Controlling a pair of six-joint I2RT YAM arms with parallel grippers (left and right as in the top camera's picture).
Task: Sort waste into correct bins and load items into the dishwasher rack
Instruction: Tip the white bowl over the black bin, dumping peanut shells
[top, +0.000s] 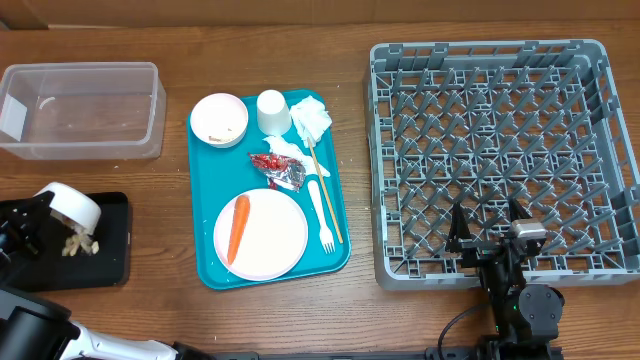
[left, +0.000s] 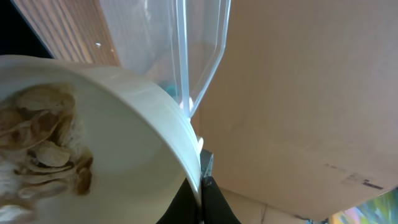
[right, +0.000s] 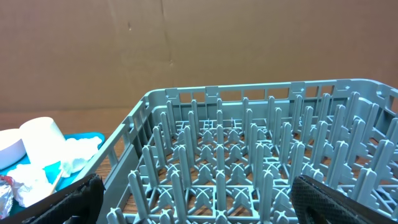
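Wide-spread fingers (right: 78, 200) flank the grey rack (right: 249, 155); a white cup (right: 43, 140) sits left.

The tabletop (top: 300, 320) is brown wood grain with a faint sheen. The tub (top: 80, 68) is clear, smooth plastic. The dishwasher rack (top: 480, 48) is matt grey plastic, the serving tray (top: 215, 180) smooth teal plastic. The bowl (left: 143, 124) is glossy white, the foil wrapper (top: 279, 168) shiny and crinkled, and the napkins (top: 310, 118) crumpled paper.

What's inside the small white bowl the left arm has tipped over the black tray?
The small white bowl holds pale pasta pieces clumped against its inner wall, some hanging at its mouth over the flat black rectangular tray. Anything beneath the pasta is covered.
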